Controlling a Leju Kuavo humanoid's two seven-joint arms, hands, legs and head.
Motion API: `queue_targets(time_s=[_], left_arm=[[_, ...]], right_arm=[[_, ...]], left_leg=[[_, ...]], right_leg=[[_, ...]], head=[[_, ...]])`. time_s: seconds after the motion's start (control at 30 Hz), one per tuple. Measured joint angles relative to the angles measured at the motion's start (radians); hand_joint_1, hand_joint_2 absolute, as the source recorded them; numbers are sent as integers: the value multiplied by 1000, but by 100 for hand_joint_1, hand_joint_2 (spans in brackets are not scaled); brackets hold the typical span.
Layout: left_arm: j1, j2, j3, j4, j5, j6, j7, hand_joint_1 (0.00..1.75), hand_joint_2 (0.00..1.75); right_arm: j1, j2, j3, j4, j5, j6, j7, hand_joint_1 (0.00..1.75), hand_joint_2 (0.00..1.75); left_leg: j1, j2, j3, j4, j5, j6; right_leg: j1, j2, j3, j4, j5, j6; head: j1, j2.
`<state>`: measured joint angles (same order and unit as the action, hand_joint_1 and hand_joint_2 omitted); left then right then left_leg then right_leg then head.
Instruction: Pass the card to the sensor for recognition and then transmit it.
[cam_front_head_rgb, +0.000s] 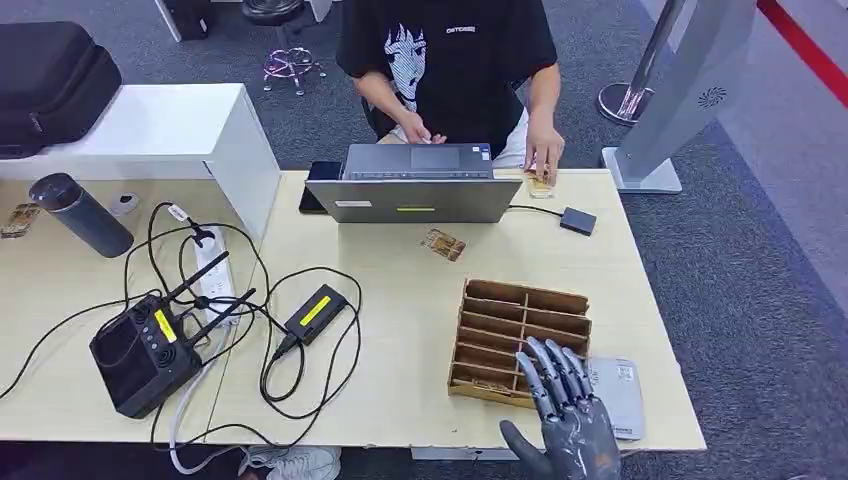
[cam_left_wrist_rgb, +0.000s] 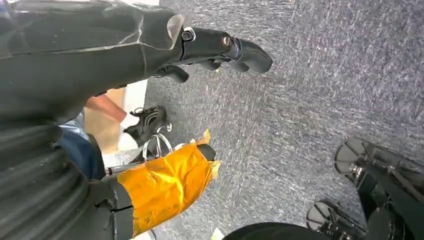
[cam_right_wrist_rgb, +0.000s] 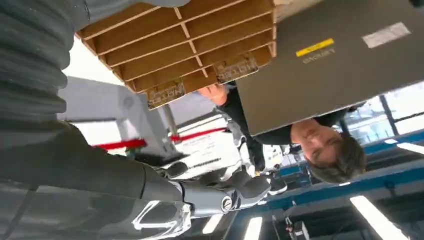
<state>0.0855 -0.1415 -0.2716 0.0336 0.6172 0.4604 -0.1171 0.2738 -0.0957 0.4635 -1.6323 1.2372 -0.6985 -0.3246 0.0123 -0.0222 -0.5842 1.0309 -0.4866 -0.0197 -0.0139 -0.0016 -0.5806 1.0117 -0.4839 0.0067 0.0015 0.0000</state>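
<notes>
1. Presently, the surface (cam_front_head_rgb: 400, 380) carries a slotted wooden card rack (cam_front_head_rgb: 520, 335), with a grey sensor pad (cam_front_head_rgb: 620, 395) just beside it.
2. The right robot hand (cam_front_head_rgb: 568, 415) hovers at the rack's near edge, fingers spread, holding nothing.
3. One card (cam_front_head_rgb: 443, 244) lies loose near the laptop (cam_front_head_rgb: 415, 195); the right wrist view shows cards (cam_right_wrist_rgb: 200, 82) standing in the rack slots.
4. Judgement: align the fingers over one slot before pinching a card.
5. The left robot hand (cam_left_wrist_rgb: 220, 50) hangs over the floor, apparently empty.

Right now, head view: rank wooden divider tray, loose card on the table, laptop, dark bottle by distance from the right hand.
1. wooden divider tray, directly under the right hand
2. loose card, beyond the tray, toward the laptop
3. laptop, far table edge, centre
4. dark bottle, far left
</notes>
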Motion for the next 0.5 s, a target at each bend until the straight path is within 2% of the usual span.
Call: queue_targets(time_s=[0.3,0.5], left_arm=[[0,3,-10,0,-1,-2,0,0,175],[0,5,-16,0,2,-9,0,0,175]], right_arm=[[-22,34,-8,50,9,0,5,0,175],[-38,40,-6,71,45,0,61,0,175]], left_leg=[[0,0,0,0,0,0],[0,0,0,0,0,0]], right_leg=[[0,0,0,0,0,0],[0,0,0,0,0,0]], head=[[0,0],[0,0]])
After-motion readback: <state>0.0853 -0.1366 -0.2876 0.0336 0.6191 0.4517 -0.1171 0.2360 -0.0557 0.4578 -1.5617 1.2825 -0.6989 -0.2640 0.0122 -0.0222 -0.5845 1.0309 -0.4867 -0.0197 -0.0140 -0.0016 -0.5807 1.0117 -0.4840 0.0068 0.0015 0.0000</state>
